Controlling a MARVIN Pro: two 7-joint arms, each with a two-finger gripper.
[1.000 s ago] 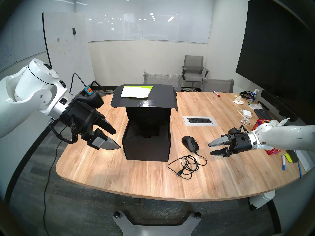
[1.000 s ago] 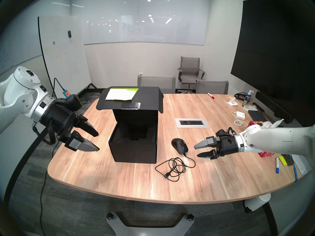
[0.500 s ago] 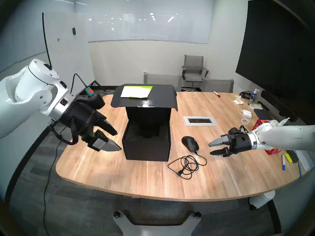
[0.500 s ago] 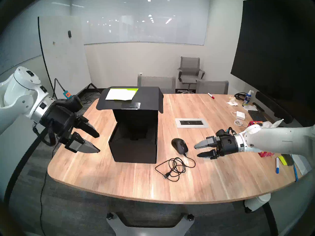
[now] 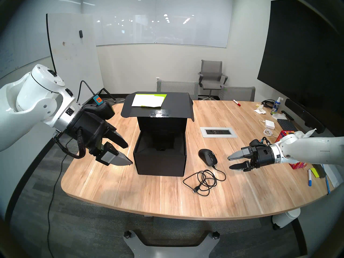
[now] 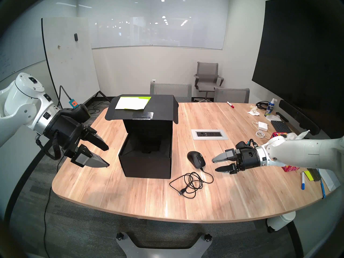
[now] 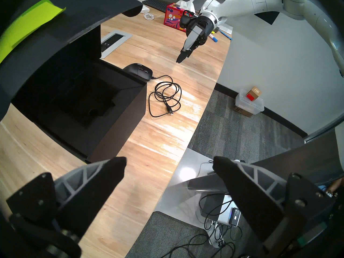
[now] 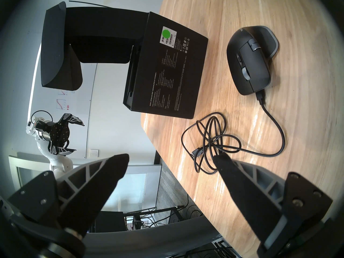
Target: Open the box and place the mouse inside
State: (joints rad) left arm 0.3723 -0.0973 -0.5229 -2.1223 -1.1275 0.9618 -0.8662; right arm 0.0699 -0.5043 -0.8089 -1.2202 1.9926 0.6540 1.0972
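- The box [image 5: 159, 159] stands open on the tabletop [image 5: 115, 188], its flap [image 5: 157, 105] raised at the far side.
- The mouse [image 5: 208, 157] lies just right of the box, its cable [image 5: 203, 180] coiled nearer.
- The right gripper [image 5: 229, 163] hovers right of the mouse, jaws released and empty.
- The left gripper [image 5: 129, 154] hangs just left of the box, jaws spread and empty.

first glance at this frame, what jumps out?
The black box standing open mid-table, its flap raised with yellow-green sticky notes on it. The black mouse lies just right of it, cable coiled in front. Both grippers, left and right, hang open, flanking them.
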